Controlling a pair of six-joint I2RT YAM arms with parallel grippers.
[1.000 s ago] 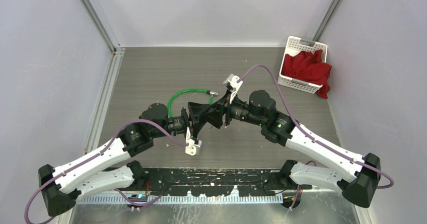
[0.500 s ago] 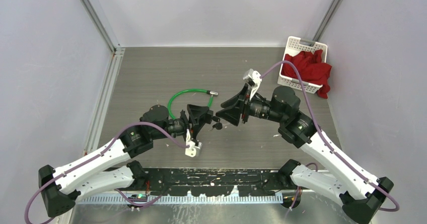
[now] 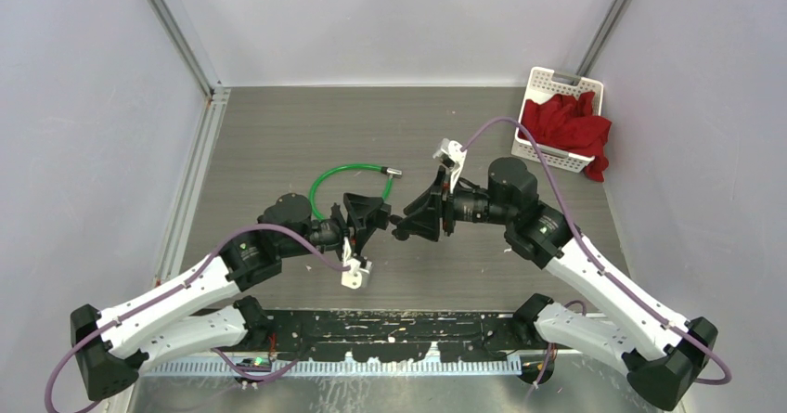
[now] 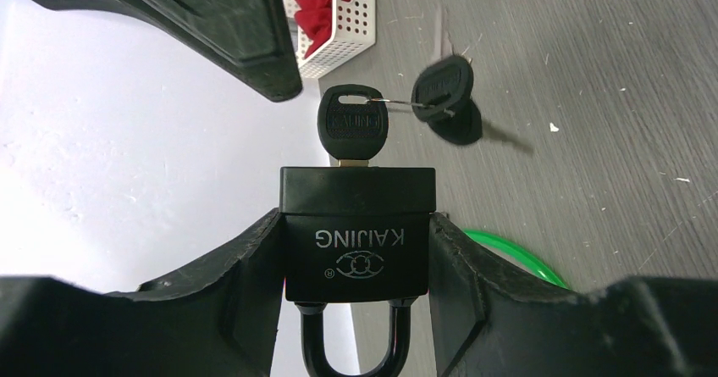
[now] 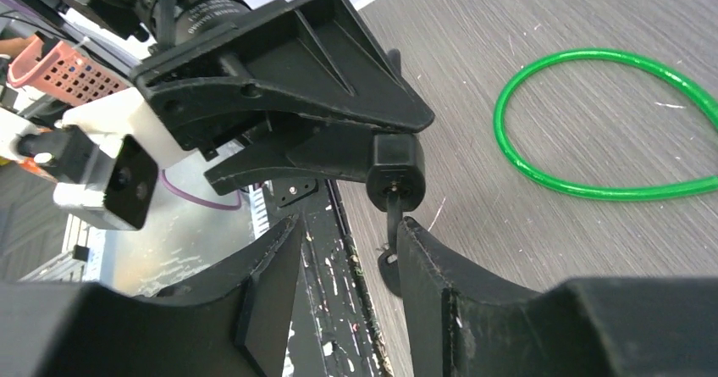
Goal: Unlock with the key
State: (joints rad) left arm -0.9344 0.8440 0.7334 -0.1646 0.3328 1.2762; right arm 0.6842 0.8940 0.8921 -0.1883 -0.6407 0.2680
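Currently the padlock (image 4: 357, 195) is clamped in the left gripper (image 4: 356, 263), with the key (image 4: 352, 123) seated in its keyway. The right gripper (image 5: 347, 233) is closing astride the key head, nothing gripped. Risk: if closed off-centre, the head is missed, or the spare key (image 4: 442, 85) dangling beside the padlock is pinched.

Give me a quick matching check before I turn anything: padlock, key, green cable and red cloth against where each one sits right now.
Things:
1. padlock
2. key
3. green cable
4. red cloth

Places:
A. in the white basket
B. lying in a loop on the table
C. seated in the padlock's keyway
D. clamped in the left tool

Pairs: 1-D, 2-C, 3-B, 4-A
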